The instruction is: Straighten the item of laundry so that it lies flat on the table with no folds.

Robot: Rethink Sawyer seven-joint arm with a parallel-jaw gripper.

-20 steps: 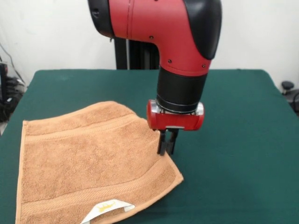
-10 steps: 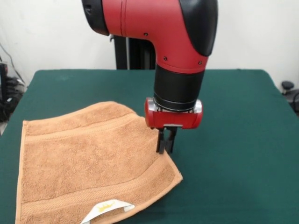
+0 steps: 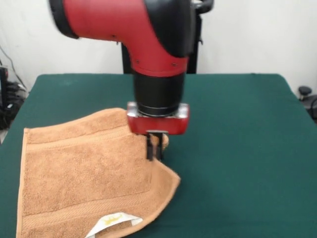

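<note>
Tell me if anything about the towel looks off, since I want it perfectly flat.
Yes. The towel is bunched at its right edge, where the tool pinches a small raised fold of cloth. That edge runs slanted rather than square, and the white label at the near edge lies on the towel.

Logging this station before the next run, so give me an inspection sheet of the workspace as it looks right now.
Surface: green table, bare on one side.
Job's things: orange-tan towel, edge by the gripper bunched, not flat; white label at the front hem.
Clutter: nothing seen.
Grippers: gripper, fingers close together at the towel's bunched edge.
Cables: dark cables beside the table.
Surroundings: white wall.
</note>
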